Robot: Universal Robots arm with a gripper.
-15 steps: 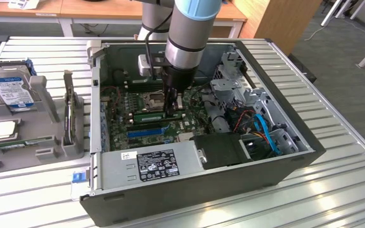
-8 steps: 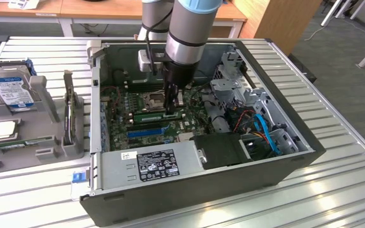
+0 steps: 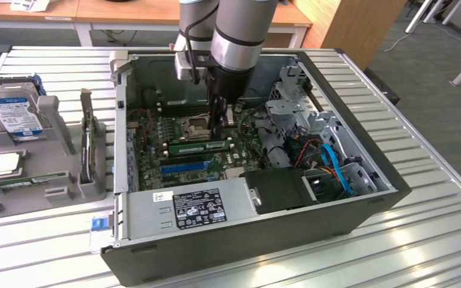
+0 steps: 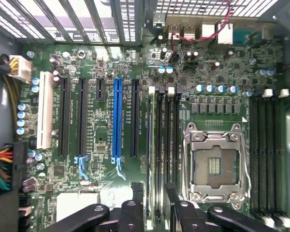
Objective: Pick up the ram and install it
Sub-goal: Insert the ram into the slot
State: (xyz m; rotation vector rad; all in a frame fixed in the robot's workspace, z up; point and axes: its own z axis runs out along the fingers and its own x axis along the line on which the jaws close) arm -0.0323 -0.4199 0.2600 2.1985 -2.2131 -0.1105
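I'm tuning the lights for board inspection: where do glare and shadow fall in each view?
Exterior view: light glares in bright streaks off the ribbed silver metal table, while the inside of the dark grey computer case lies in shade. Wrist view: the green motherboard is evenly lit, with mild shine on the silver processor socket frame and a washed-out white slot.

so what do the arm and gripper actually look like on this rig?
Arm: silver-grey cylindrical links, a black band, black toward the wrist. Black cables run alongside; a pale grey bracket sits on its side. Gripper: matte black, jointed linkage bars with round pivot pins, two narrow fingers.
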